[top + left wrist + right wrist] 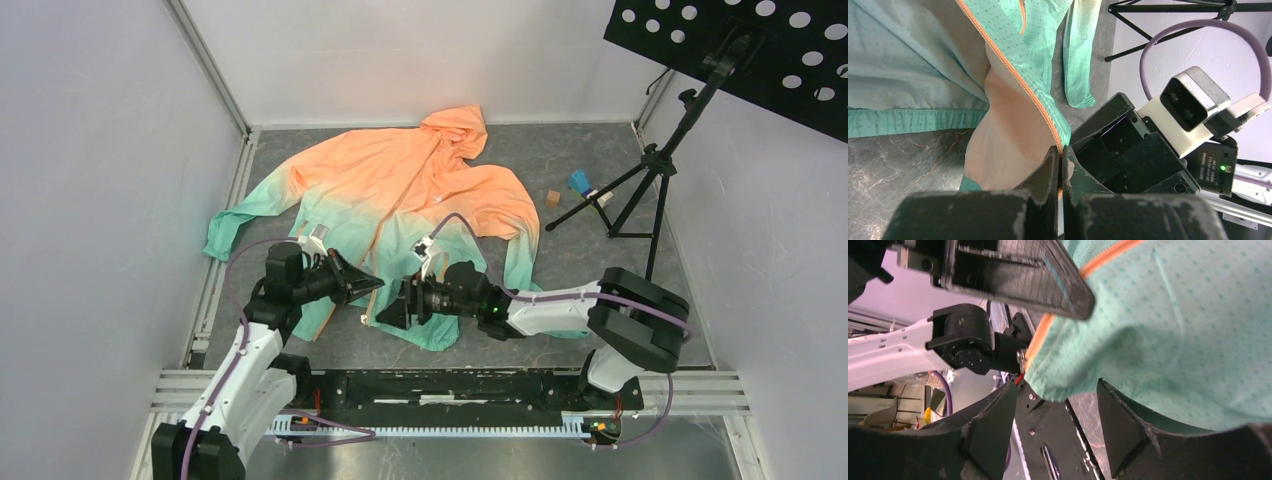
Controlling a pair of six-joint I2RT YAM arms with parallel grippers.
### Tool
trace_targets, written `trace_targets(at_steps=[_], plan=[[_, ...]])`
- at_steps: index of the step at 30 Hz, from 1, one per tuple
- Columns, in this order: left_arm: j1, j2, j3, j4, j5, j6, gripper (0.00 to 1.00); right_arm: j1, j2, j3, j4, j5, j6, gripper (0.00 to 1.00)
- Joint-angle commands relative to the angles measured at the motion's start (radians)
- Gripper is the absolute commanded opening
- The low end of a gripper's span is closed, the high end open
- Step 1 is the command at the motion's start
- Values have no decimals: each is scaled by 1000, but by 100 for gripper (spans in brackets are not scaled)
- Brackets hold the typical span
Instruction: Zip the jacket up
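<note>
The jacket (400,190) lies spread flat on the grey table, orange at the hood fading to mint at the hem. It is open at the front. My left gripper (372,283) is at the hem and shut on the orange front zipper edge (1018,75), pinched between its jaws (1061,152). My right gripper (386,314) faces it from the right and is open. The mint hem corner (1058,382) of the same front panel hangs between its jaws (1057,390), which do not close on it. The zipper slider is not clearly visible.
A black tripod stand (640,190) stands at the back right under a perforated black plate (740,50). A small wooden block (552,198) and a blue object (580,182) lie beside the right sleeve. White walls close in the table; a rail (450,385) runs along the near edge.
</note>
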Motion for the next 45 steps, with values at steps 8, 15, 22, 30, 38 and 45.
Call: trace_targets(at_steps=[8,15,22,30,38,45], plan=[[-3,-6,36,37,40,27,2,12,66,124,-33,72,94,50],[-3,-2,43,37,43,25,2,12,79,135,-26,85,82,48],[-3,-6,38,36,49,21,2,12,94,152,-17,83,86,44],[-3,-2,41,36,53,21,2,12,116,140,69,63,70,43],[-4,2,42,37,55,23,2,9,136,117,148,63,45,26],[-4,4,45,36,56,22,2,6,129,97,128,65,37,47]])
